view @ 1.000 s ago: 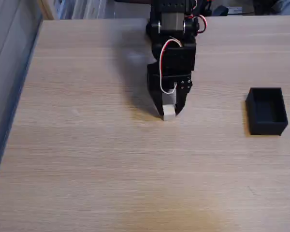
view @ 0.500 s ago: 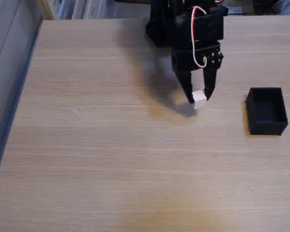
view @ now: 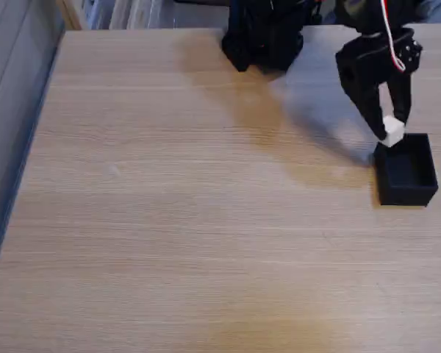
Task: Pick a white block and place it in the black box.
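Gripper clamped on the block, now up off the table and swung right across the fixed view since a second ago, when it sat mid-table. Block hangs at the box's far-left rim, not yet over the cavity. Transport nearly done; probably needs a bit more travel before release

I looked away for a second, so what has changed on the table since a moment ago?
The arm swung to the right in the fixed view, carrying the white block off the table, pinched between its fingers. The gripper now holds it just over the black box's far edge. The box itself stayed put.
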You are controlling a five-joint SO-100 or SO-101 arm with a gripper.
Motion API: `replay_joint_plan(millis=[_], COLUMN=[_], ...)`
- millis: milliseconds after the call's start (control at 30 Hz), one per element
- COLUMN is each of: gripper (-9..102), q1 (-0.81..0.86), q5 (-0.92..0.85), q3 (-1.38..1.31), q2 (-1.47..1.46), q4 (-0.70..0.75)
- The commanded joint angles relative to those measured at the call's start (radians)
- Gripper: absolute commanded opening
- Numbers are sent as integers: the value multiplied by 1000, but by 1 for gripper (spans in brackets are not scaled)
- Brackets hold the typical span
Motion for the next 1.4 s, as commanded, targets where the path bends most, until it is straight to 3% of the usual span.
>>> replay_joint_plan(millis=[0,600,700,800,1000,1267,1333,1367], gripper=[0,0,6,21,26,26,17,8], q1=[-43,-54,-52,-51,-51,-38,-26,-15], q5=[20,52,55,74,49,37,28,32], q3=[-92,-117,-114,-109,-107,-114,-98,-78], q2=[-64,-166,-164,-160,-155,-150,-129,-107], q4=[-18,-98,-98,-101,-91,-94,-87,-86])
